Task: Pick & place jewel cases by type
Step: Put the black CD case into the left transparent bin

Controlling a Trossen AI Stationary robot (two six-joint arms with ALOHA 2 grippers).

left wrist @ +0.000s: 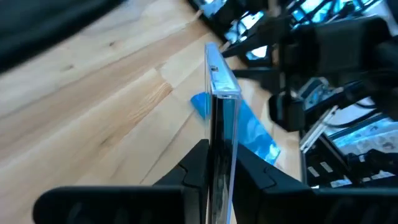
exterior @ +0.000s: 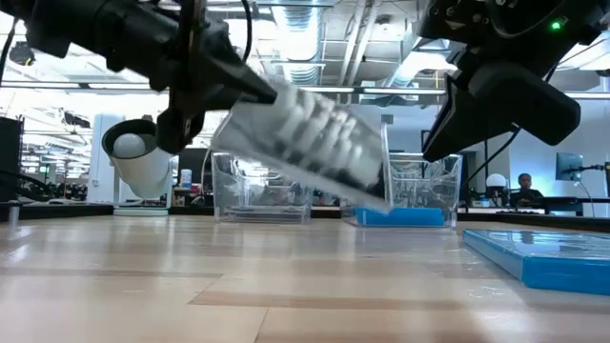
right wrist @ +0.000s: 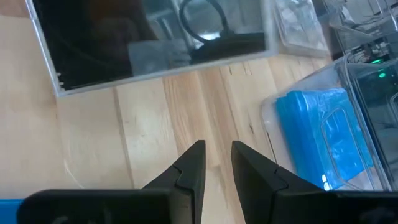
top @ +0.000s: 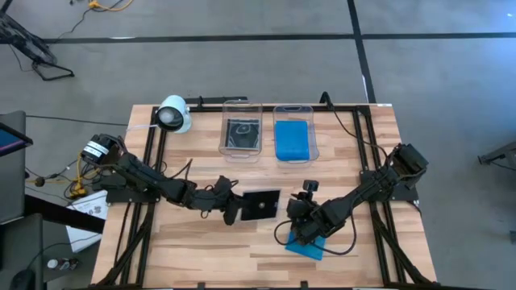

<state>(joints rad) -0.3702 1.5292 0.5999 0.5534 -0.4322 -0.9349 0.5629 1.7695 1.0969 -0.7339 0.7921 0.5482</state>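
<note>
With its jaws clenched on the edge of the black jewel case [top: 260, 205], the left gripper [top: 231, 207] should keep it level and clear of the counter [top: 201, 242] toward the far left tub [top: 242, 129], while the right gripper [top: 305, 228] waits, jaws slightly parted and grasping nothing, over bare wood near the blue jewel case [top: 307, 246]

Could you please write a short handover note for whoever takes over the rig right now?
Left gripper: shut on a black case, lifted at table centre.
Right gripper: jaws slightly apart, empty, over bare wood near the loose blue case at the front.
Done: one black case in the left tub, blue case in the right tub.
Left: place the held case, then sort the loose blue case.
</note>
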